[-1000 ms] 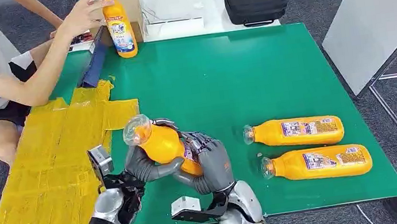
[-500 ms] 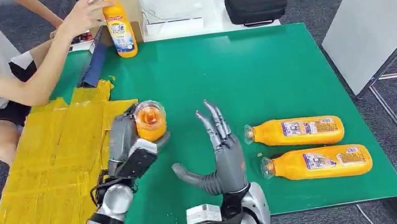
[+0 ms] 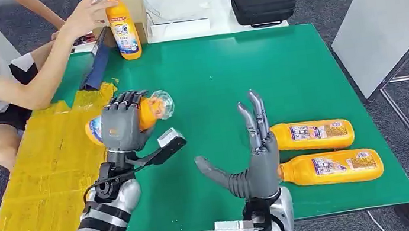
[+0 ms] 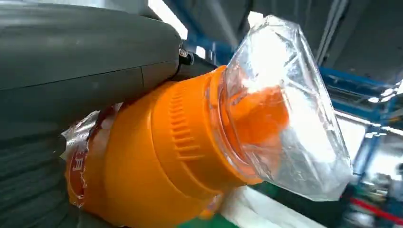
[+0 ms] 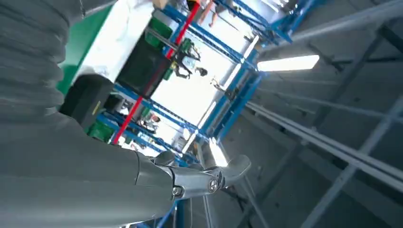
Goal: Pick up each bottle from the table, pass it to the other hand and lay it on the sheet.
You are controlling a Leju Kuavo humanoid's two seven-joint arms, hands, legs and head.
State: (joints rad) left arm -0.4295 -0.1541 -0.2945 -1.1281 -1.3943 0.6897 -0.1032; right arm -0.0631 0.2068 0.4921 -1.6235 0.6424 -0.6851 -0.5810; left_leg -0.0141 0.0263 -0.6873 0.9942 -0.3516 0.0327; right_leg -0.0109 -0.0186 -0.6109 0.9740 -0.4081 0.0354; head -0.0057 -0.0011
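The left hand (image 3: 121, 125) is gripping an orange bottle (image 3: 150, 109) sideways over the seam where the yellow sheet (image 3: 49, 178) is meeting the green table (image 3: 232, 70), at about nine o'clock from the table's middle. Its fingers are wrapping over the body, hiding most of the label; the plastic-wrapped cap is pointing toward three o'clock. The right hand (image 3: 255, 156) is standing upright at about five o'clock, holding nothing, fingers straight and apart, and is covering the cap ends of two lying bottles (image 3: 312, 135) at four o'clock. At eleven o'clock a person's hand (image 3: 81, 15) is holding an upright bottle (image 3: 125, 30); the picture edge is cutting the person off.
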